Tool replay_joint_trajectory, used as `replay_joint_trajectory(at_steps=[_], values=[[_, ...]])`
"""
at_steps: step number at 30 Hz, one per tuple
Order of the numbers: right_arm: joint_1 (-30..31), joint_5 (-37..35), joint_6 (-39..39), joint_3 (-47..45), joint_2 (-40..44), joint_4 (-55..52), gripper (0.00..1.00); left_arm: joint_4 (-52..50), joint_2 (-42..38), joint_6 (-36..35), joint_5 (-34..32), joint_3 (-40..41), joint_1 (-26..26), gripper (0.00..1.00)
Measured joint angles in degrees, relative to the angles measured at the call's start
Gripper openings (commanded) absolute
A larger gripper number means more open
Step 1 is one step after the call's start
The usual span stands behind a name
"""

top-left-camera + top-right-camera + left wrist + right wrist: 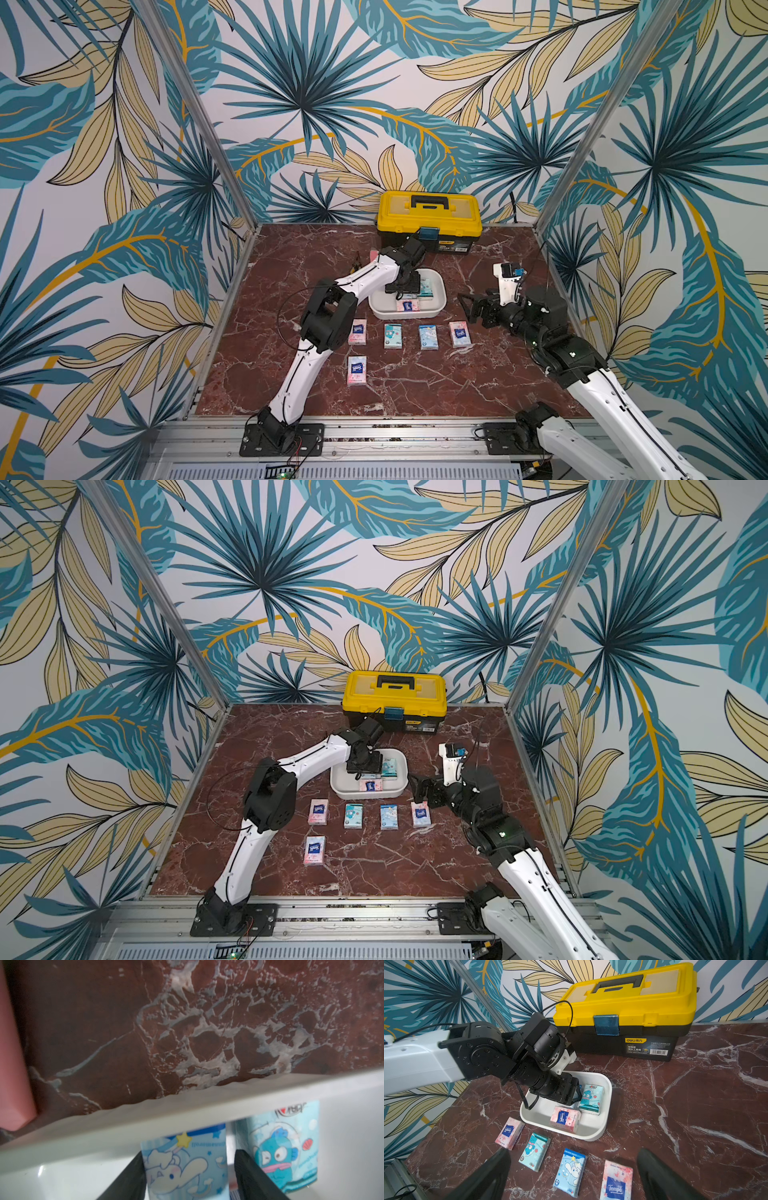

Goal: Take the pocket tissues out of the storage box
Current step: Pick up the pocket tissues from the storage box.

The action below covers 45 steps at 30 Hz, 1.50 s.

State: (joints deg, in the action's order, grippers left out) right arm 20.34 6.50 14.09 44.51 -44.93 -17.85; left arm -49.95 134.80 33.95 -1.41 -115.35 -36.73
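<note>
**Left jaws astride a blue pack**

Your left gripper (188, 1159) sat inside the storage box (591, 1136). Its fingers (131, 1180) flanked the long edges of the light blue elephant pack (182, 1176), whose long axis ran along them toward the box wall. They were not pinching it. A teal pack (590, 1098) and a pink pack (565, 1119) lay beside it in the box. Your right gripper (471, 311) hung spread and empty outside the box, the farther arm.

Tropical-leaf wallpapered walls (299, 104) in teal and yellow around a red-brown marble tabletop (415, 386), aluminium frame posts (199, 112)
</note>
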Motion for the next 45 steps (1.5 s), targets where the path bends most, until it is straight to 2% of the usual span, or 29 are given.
replay_joint_trajectory(at_steps=[11,20,28,35,40,45], values=[[0.0,0.0,0.0,0.0,-0.59,0.48,0.99,-0.57,0.33,-0.63,0.13,-1.44,0.04,0.67],[0.0,-0.02,-0.02,0.0,-0.74,0.92,0.99,-1.53,3.93,-1.57,-0.48,-4.85,0.04,0.67],[0.0,-0.02,-0.02,0.0,-0.74,0.98,0.99,-2.73,4.24,-1.81,-0.72,-5.84,0.02,0.52],[0.0,-0.09,-0.02,0.0,-0.74,1.03,0.99,-2.93,4.11,-2.01,-0.79,-5.84,0.02,0.5],[0.0,-0.5,-0.02,-0.02,-0.74,1.05,0.99,-3.61,1.99,-1.46,-0.92,-5.64,0.02,0.49],[0.0,-0.9,0.02,0.0,-1.22,1.07,0.99,-2.49,-6.71,-0.17,-1.9,-1.49,0.02,0.48]])
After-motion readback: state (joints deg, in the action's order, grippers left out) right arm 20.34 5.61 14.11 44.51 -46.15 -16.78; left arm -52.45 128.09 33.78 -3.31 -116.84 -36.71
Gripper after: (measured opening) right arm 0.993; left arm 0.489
